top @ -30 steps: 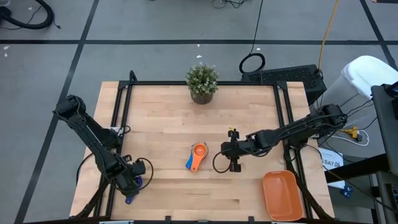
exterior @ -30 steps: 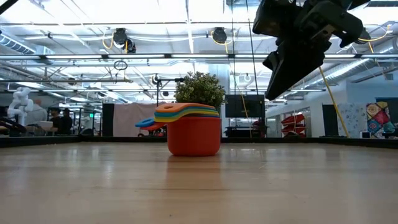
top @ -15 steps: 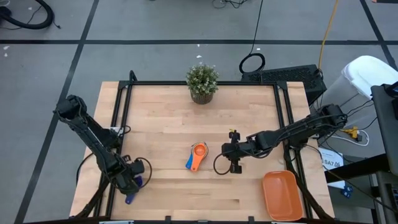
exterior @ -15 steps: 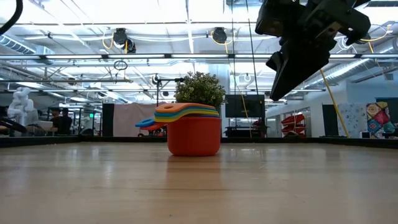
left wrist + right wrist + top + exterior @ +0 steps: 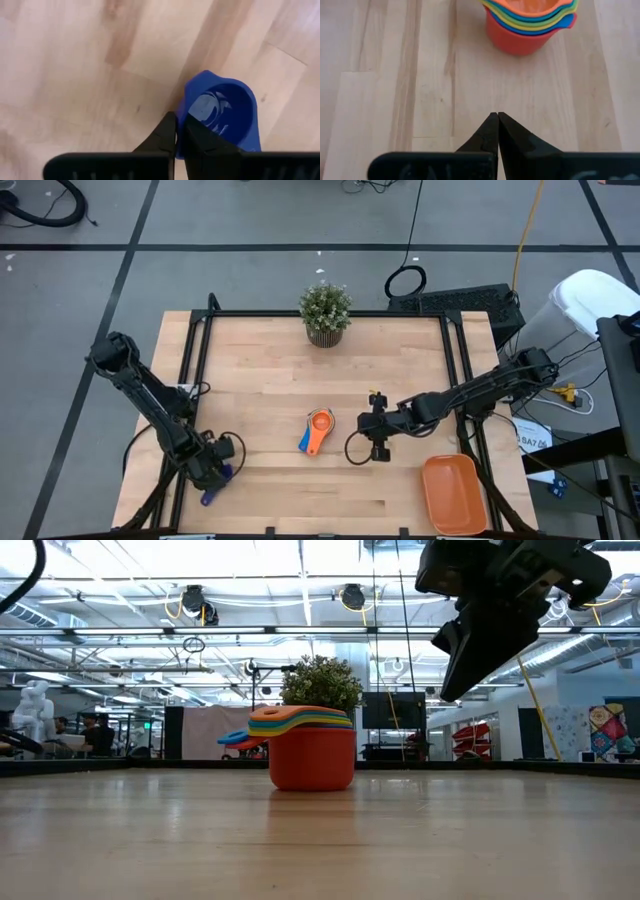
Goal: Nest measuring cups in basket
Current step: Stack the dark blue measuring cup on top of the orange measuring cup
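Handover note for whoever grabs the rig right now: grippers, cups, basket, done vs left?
Left gripper: jaws shut on the rim of the dark blue cup, near the table's front left corner.
Right gripper: shut, empty, above the table right of the cup stack.
Done: the other cups nested mid-table.
Left: add the dark blue cup, move the set into the orange basket, front right, empty.

Bright, even overhead light; ceiling fixtures [image 5: 330, 555] blown out in low view. Soft shadows on wood table [image 5: 260, 380]. Wrist views slightly soft, fingers blurred.
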`<action>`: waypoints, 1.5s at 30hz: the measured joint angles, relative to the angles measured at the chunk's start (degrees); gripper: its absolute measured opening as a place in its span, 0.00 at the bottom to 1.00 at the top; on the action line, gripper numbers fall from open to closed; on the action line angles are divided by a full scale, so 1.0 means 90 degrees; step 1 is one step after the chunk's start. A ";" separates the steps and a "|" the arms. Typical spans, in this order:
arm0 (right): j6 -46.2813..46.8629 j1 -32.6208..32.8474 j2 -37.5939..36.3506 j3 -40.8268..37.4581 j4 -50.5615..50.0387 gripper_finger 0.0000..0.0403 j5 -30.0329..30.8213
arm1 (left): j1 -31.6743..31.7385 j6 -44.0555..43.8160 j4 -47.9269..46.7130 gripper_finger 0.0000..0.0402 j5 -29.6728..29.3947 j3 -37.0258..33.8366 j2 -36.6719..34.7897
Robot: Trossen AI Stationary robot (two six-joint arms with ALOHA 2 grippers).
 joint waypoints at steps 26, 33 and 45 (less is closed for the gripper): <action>-0.0182 0.0000 0.0000 0.0005 -0.0022 0.00 0.0115 | 0.4007 0.3703 -0.0860 0.02 -0.1206 0.3047 0.0040; -0.0382 0.0000 0.0000 0.0005 -0.0064 0.00 0.0113 | 0.4605 0.3955 -0.0780 0.02 -0.0920 0.3523 0.0610; -0.0512 0.0001 0.0000 0.0007 -0.0202 0.00 -0.0087 | 0.4993 0.4388 -0.1151 0.02 -0.0179 0.4991 0.2216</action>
